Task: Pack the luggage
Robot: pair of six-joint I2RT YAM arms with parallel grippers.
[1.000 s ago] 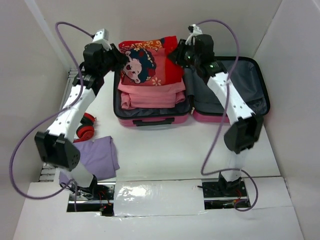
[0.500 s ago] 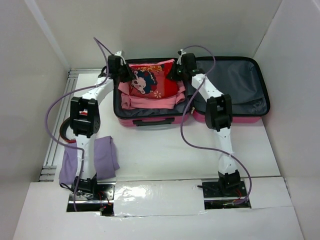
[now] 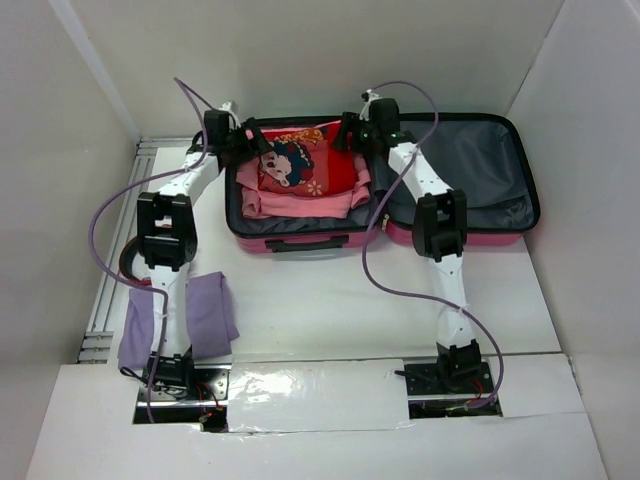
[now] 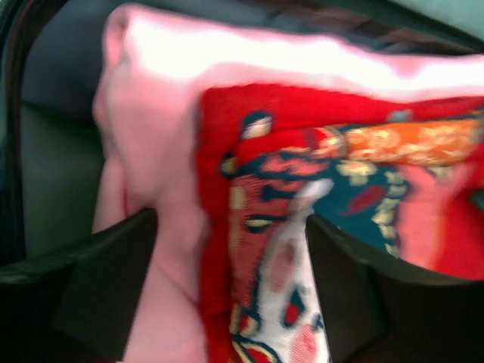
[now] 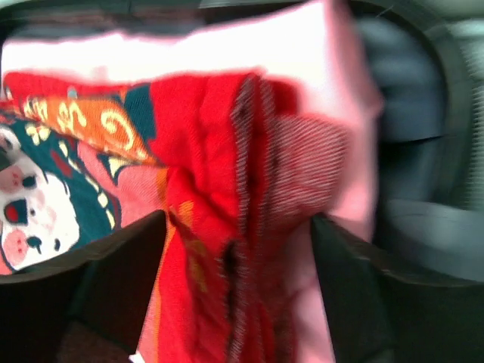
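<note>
The luggage [image 3: 300,243] lies open at the back of the table, its grey-lined lid [image 3: 480,165] spread to the right. In its left half a red garment with a cartoon print [image 3: 300,165] rests on a folded pink sweater [image 3: 290,205]. My left gripper [image 3: 252,143] hovers at the garment's left edge and my right gripper [image 3: 348,135] at its right edge. In the left wrist view the left gripper [image 4: 231,280] is open, straddling the red cloth [image 4: 340,174] and pink sweater [image 4: 151,151] without pinching them. The right gripper [image 5: 238,280] is open astride the red folds [image 5: 204,151].
A purple cloth [image 3: 212,310] lies on the table at the front left, beside the left arm. A dark red-and-black item [image 3: 128,264] peeks out behind that arm. White walls close in the table at the back and both sides.
Both arms stretched forward and down, laying the red garment onto the pink sweater in the luggage. Both grippers then opened and let go of the garment.
</note>
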